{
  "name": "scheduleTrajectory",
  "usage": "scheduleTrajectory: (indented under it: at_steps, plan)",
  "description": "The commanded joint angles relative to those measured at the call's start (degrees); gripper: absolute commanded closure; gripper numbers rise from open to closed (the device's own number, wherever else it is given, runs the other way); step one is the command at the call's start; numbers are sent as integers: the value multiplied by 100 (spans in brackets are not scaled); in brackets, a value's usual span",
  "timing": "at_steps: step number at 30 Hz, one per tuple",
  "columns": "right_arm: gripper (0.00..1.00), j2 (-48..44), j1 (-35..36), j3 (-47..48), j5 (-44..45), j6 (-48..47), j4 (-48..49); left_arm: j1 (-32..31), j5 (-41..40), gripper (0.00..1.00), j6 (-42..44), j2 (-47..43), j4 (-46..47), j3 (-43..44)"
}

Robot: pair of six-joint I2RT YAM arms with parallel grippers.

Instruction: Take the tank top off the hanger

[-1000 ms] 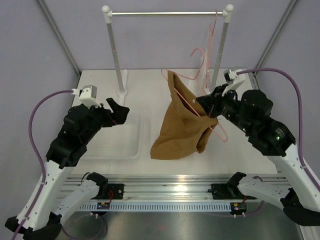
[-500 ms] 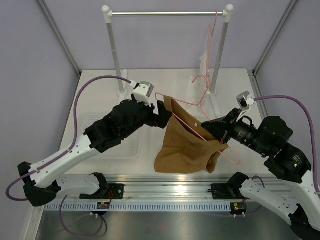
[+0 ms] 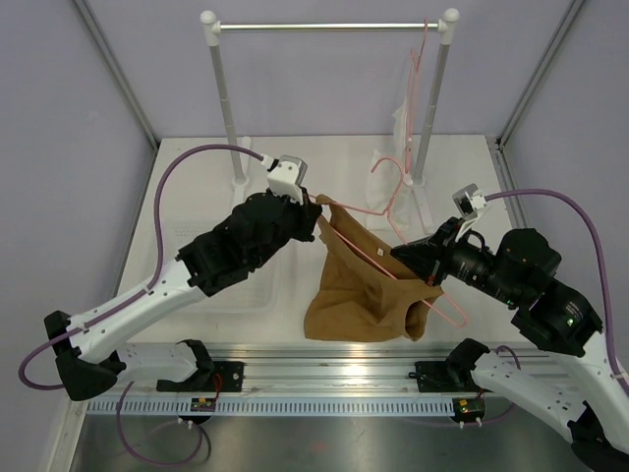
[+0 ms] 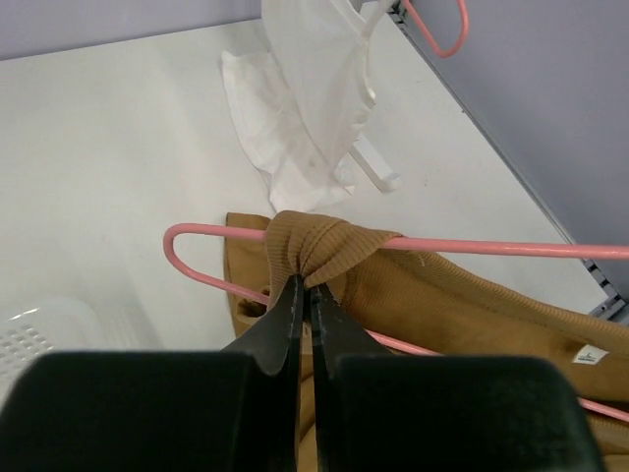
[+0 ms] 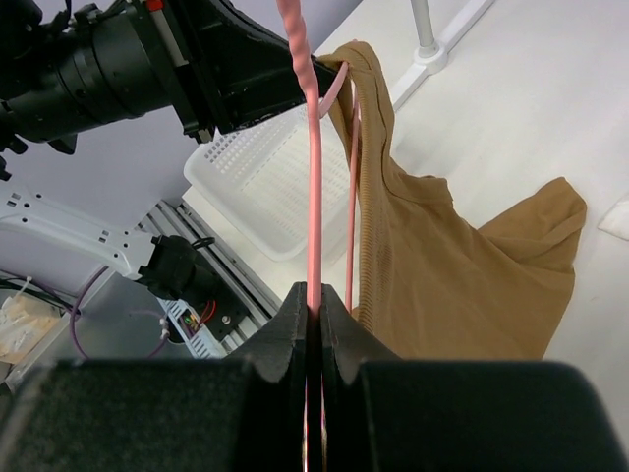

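In the centre of the top view, the soft tan-brown cloth tank top hangs on the thin pink wire hanger. The left gripper pinches one shoulder strap at the hanger's end. The right gripper clamps the wire. I judge that nothing is off yet, so both straps remain.

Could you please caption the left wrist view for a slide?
Left gripper pinches the tank top by the strap wrapped over the pink hanger; white garment beyond.

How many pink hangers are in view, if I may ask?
2: one hanger on the rack, back right; the other hanger, through the tank top, clamped in the right pincer.
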Motion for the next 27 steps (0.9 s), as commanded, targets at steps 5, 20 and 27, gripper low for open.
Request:
scheduleTrajectory:
  at_steps: [5,20,27]
  plan:
    - [100,-279,14,-207,25,-201,-73,17,-1599,100,-120,-236,-258,182]
    - [100,-1615,14,-989,-284,-570,620,1055,-434,100,-884,-869,-305,-749]
    - [100,-1678,14,-2454,191,-140,3762,168,1297,100,-885,-1150,794,-1434]
